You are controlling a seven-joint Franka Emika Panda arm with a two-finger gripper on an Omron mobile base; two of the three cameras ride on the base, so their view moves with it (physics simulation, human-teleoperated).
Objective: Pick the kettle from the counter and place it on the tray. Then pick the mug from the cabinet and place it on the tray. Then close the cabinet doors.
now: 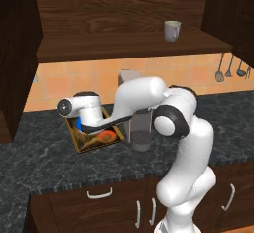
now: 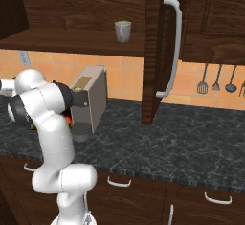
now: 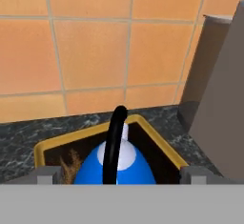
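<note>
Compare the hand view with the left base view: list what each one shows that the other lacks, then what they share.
Hand view alone: the kettle's black arched handle and white top, seen close, and the two finger tips flanking it.

Left base view alone: the mug on the cabinet shelf, the hanging utensils, the drawers' white handles, and the arm.

Both: the blue kettle, sitting within the tray, the grey coffee machine, the orange tiles, the dark counter.
</note>
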